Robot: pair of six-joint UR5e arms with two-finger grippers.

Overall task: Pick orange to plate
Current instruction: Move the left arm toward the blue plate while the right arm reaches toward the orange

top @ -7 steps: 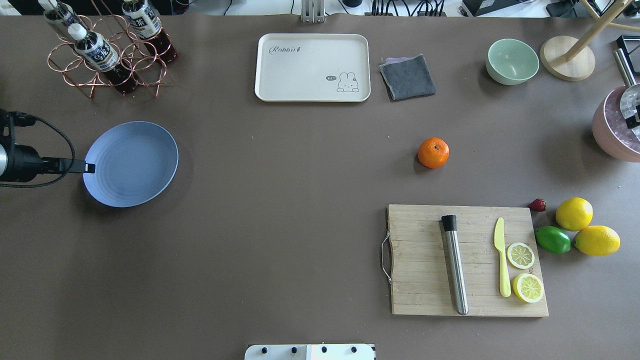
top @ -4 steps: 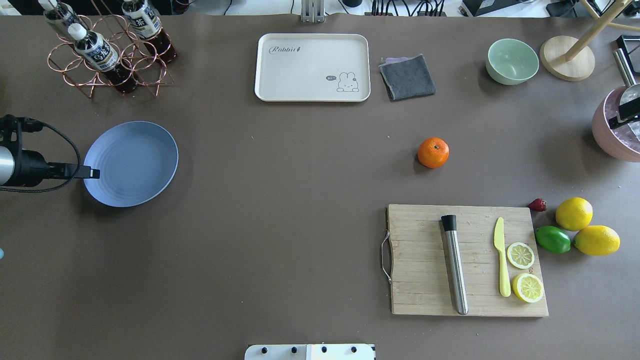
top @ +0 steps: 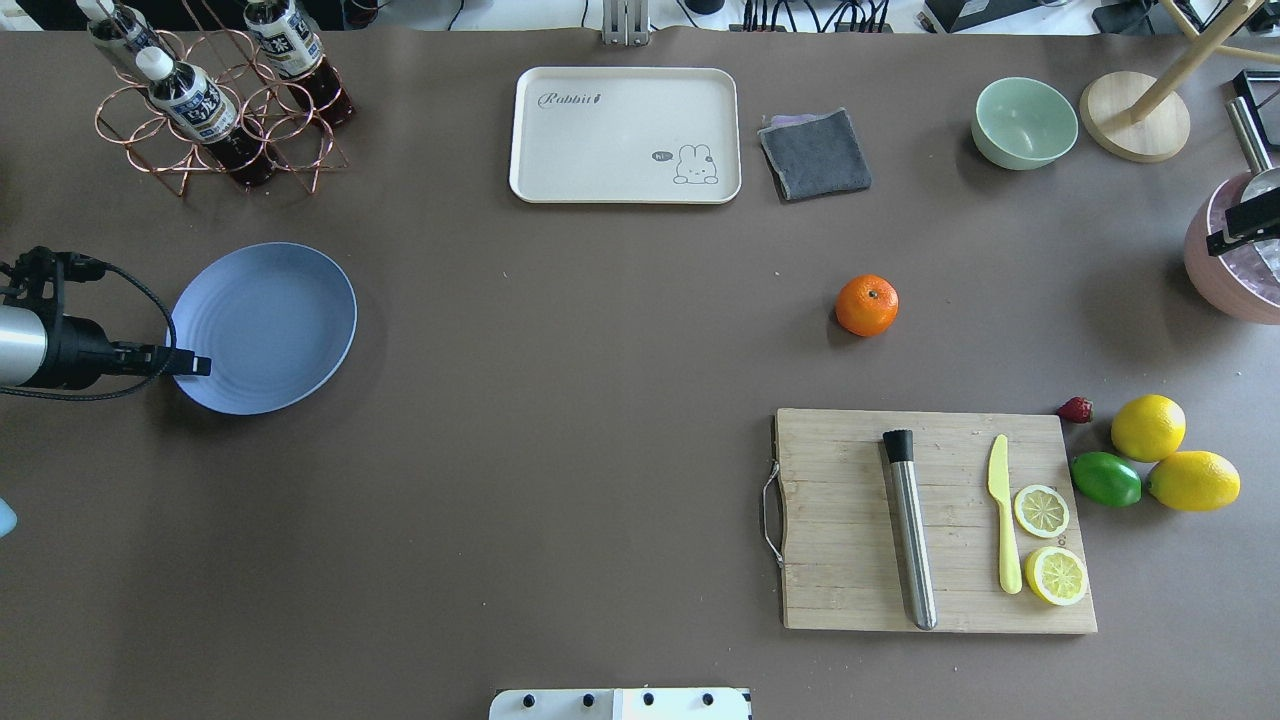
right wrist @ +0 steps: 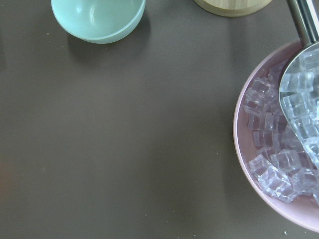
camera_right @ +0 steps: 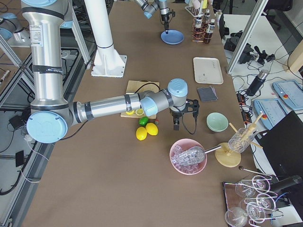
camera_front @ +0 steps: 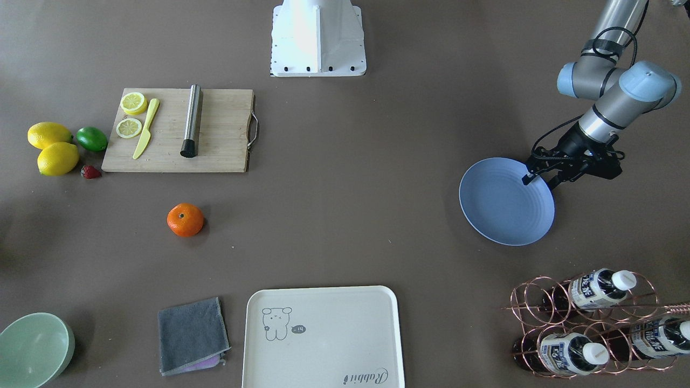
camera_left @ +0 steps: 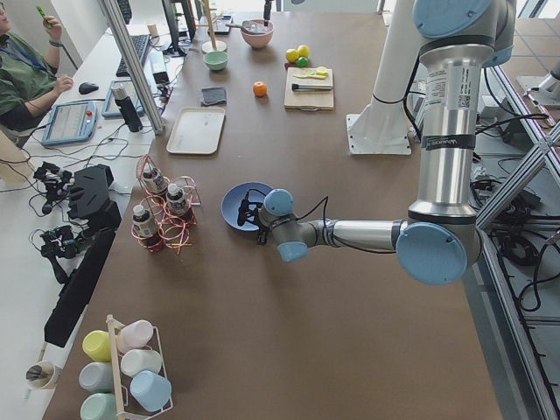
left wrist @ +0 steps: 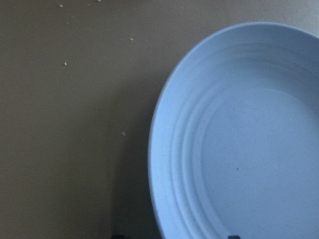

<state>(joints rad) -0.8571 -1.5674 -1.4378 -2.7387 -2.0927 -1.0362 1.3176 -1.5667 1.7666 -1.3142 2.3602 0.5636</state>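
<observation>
The orange [top: 867,305] sits alone on the brown table, right of centre and beyond the cutting board; it also shows in the front view [camera_front: 185,220]. The pale blue plate [top: 270,320] lies empty at the far left. My left gripper [top: 195,365] hangs over the plate's near-left rim [camera_front: 531,178]; its wrist view shows the plate [left wrist: 239,139] with two fingertips far apart at the bottom edge, so it is open and empty. My right gripper [top: 1225,235] is at the far right over the pink ice bowl's edge, well away from the orange; it is open and empty.
A cutting board [top: 935,520] with a steel muddler, a yellow knife and lemon slices lies near the front right. Two lemons, a lime [top: 1105,479] and a strawberry sit beside it. A cream tray [top: 625,135], grey cloth, mint bowl [top: 1024,122], pink ice bowl [right wrist: 279,149] and bottle rack [top: 215,100] line the back and sides.
My left gripper has slid toward the robot's side and slightly inward along the plate's rim. The right gripper has edged a little left at the picture's right edge. The orange has not moved.
</observation>
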